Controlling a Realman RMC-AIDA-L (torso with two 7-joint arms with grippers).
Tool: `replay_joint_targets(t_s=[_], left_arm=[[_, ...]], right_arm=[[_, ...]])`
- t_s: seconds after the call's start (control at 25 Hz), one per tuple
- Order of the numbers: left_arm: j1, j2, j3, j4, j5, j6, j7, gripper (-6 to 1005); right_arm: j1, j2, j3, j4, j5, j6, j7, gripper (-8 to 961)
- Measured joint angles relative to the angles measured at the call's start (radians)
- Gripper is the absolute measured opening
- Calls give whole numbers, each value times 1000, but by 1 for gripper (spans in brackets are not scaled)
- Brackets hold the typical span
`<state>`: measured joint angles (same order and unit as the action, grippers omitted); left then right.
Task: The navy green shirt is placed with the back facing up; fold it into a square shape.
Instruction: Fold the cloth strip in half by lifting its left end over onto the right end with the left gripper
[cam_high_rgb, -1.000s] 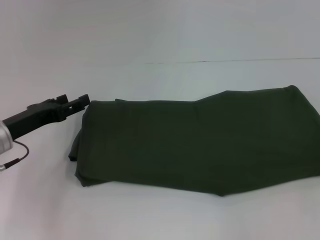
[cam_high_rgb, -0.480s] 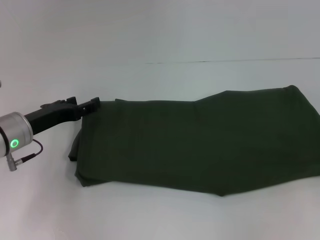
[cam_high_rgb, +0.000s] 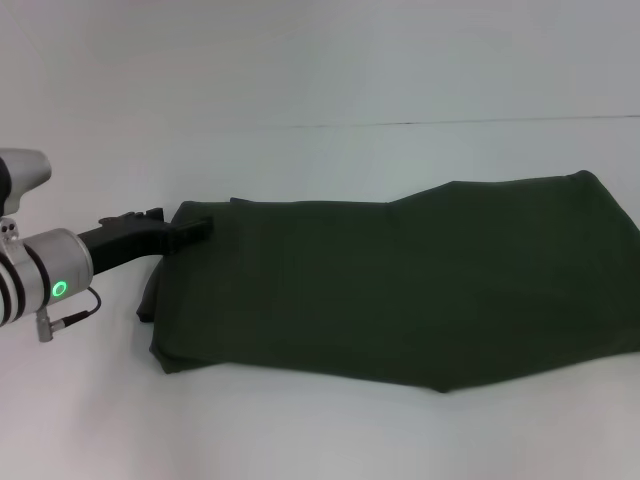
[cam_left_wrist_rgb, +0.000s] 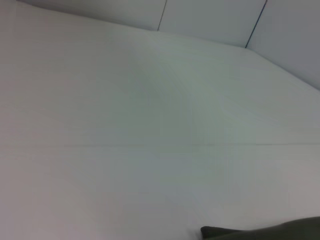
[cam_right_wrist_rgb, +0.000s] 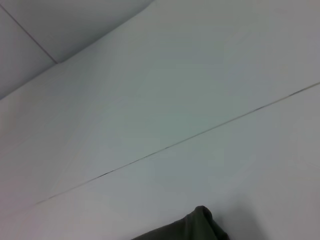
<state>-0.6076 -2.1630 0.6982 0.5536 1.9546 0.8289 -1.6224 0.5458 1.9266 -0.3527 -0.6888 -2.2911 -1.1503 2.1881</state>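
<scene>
The navy green shirt lies flat on the white table as a long folded band, reaching from the left of centre to the right edge of the head view. My left gripper comes in low from the left, and its black tip lies over the shirt's far left corner. Whether it grips the fabric does not show. A sliver of the shirt appears in the left wrist view. A corner of the shirt also shows in the right wrist view. The right gripper is out of view.
The white table spreads all around the cloth. A thin seam line crosses it behind the shirt. The left arm's silver wrist with a green light hovers near the left edge.
The left arm has slid to the right. Its tip went from just off the shirt's left corner to lying over that corner. The shirt has kept its shape.
</scene>
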Motion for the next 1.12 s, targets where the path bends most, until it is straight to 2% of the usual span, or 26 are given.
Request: replay_joint_targets(t_s=[0.36, 0.8, 1.04, 1.12], left_arm=[[-18, 0, 18, -16, 3, -29, 0, 828], [-14, 0, 84, -11, 3, -56, -2, 809], [-14, 0, 85, -10, 2, -60, -3, 635], [-16, 0, 86, -12, 2, -65, -3, 543]], right_arm=[[2, 0, 0, 2, 1, 1, 1, 701], [7, 2, 0, 12, 0, 2, -1, 703], [4, 2, 0, 12, -1, 2, -1, 703], [3, 2, 0, 12, -1, 2, -1, 704]])
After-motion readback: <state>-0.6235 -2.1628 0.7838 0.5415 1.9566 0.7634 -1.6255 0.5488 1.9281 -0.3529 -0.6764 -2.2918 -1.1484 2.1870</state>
